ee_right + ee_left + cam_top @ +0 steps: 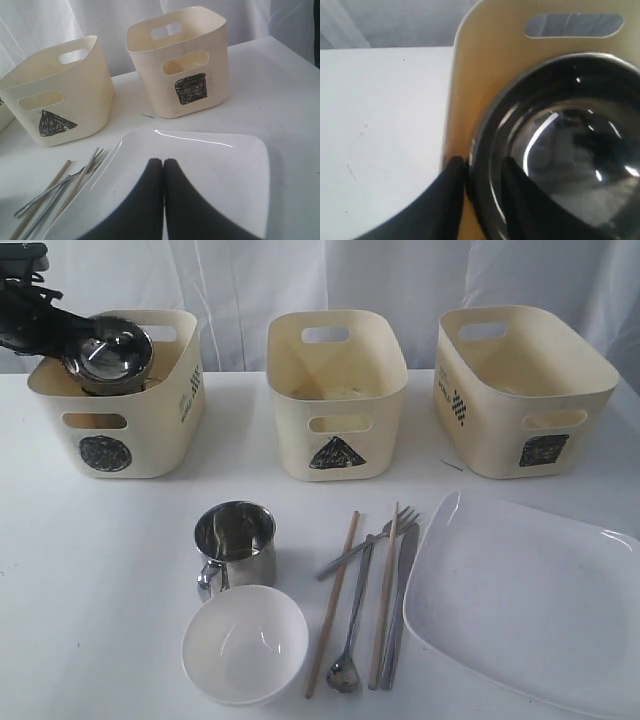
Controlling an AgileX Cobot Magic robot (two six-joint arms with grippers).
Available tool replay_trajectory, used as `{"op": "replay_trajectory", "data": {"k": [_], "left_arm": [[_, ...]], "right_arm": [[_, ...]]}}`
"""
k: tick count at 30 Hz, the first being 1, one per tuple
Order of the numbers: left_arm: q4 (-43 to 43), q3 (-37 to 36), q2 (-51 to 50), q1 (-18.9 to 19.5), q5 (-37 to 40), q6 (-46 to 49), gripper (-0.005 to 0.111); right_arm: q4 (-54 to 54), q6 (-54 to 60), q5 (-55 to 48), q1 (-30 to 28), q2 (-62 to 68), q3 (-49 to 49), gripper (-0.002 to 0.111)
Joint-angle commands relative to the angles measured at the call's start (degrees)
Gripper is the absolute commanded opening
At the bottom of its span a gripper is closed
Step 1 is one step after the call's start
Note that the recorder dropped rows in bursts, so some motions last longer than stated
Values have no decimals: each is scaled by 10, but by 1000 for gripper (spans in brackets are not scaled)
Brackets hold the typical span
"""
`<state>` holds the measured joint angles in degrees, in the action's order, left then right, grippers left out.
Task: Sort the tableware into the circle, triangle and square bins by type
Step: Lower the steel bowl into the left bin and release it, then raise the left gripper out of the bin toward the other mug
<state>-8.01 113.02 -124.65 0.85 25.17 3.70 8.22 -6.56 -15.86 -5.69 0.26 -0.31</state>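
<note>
My left gripper [482, 175] is opening at the rim of the steel bowl [560, 150], which is tilted over the circle bin [120, 430]; the bowl [112, 350] sits at that bin's top. One steel mug [237, 540] and the white bowl [245, 643] stand on the table. Beside them lie two chopsticks [333, 600], the spoon [350, 640], fork [370, 545] and knife [400, 610]. The square white plate [530, 610] lies at the right. My right gripper [163, 162] is shut and empty above the plate [225, 170]. A second mug is not clearly visible.
The triangle bin [337, 400] and square bin [525, 390] stand in a row with the circle bin at the back of the white table [90, 570]. A white curtain hangs behind them.
</note>
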Motion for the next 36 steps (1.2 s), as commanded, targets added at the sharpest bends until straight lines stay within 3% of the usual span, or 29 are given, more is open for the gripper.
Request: {"op": "replay_trajectory", "data": {"k": [1, 7, 11, 14, 17, 23, 28, 36], "left_arm": [[-31, 2, 4, -3, 7, 1, 50], [-38, 3, 51, -28, 46, 24, 49], [-46, 3, 108, -35, 107, 49, 43], [-84, -5, 149, -39, 183, 91, 43], [-160, -67, 192, -60, 238, 145, 42], [-151, -206, 265, -124, 221, 157, 29], [-151, -283, 311, -166, 219, 171, 29], [-147, -363, 323, -230, 206, 180, 50]], "right_arm": [[-1, -1, 5, 2, -3, 3, 0], [-1, -1, 5, 2, -3, 3, 0], [-1, -1, 5, 2, -3, 3, 0], [-1, -1, 5, 2, -3, 3, 0], [-1, -1, 5, 2, -3, 3, 0], [-1, -1, 5, 2, -3, 3, 0], [-1, -1, 5, 2, -3, 3, 0], [-1, -1, 5, 2, -3, 3, 0]]}}
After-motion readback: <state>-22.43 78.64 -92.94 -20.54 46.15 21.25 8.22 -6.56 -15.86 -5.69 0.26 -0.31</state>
